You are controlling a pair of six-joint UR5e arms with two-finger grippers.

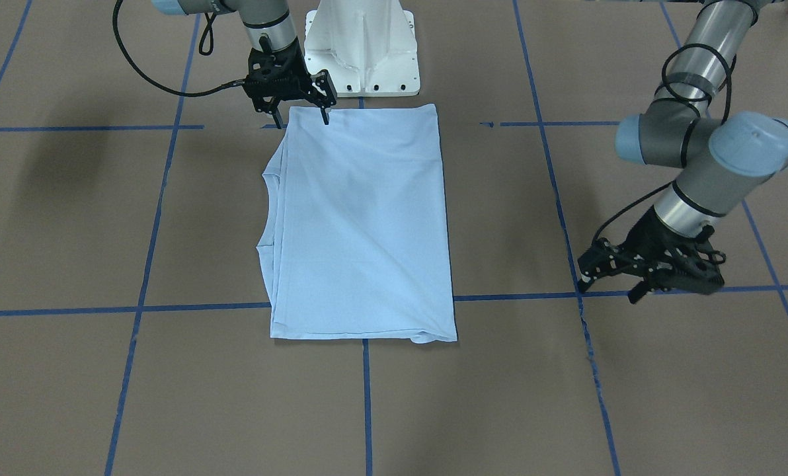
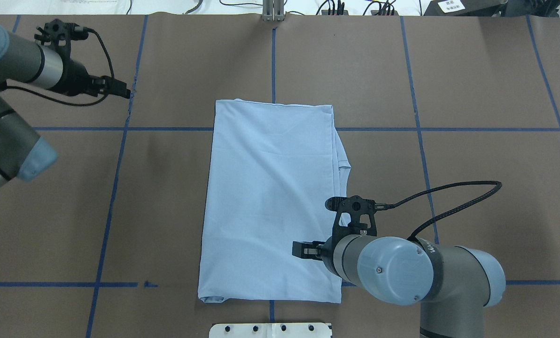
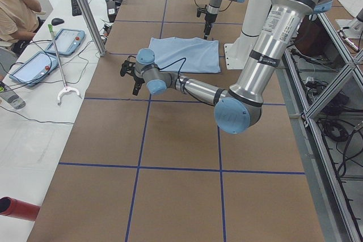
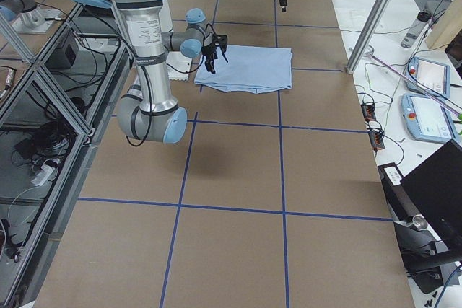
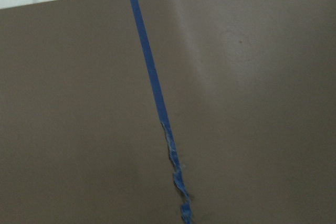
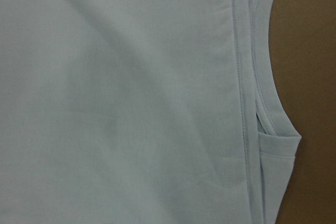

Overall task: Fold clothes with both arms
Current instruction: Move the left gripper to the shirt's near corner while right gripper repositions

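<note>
The light blue T-shirt (image 1: 367,225) lies flat on the brown table, folded lengthwise into a tall rectangle (image 2: 270,197). Its print is hidden, and layered sleeve and collar edges show along one long side (image 6: 262,129). My right gripper (image 1: 301,118) hovers open over the shirt corner nearest the base, one fingertip above the cloth and the other just off it, holding nothing. My left gripper (image 1: 609,289) is open and empty over bare table, well away from the shirt, by a torn blue tape line (image 5: 176,171).
The white pedestal base (image 1: 361,53) stands just behind the shirt. Blue tape lines (image 2: 115,188) grid the brown table cover. A side table with tablets (image 3: 68,41), a person (image 3: 17,4) and a metal frame post (image 3: 85,9) lie beyond the edge opposite the base.
</note>
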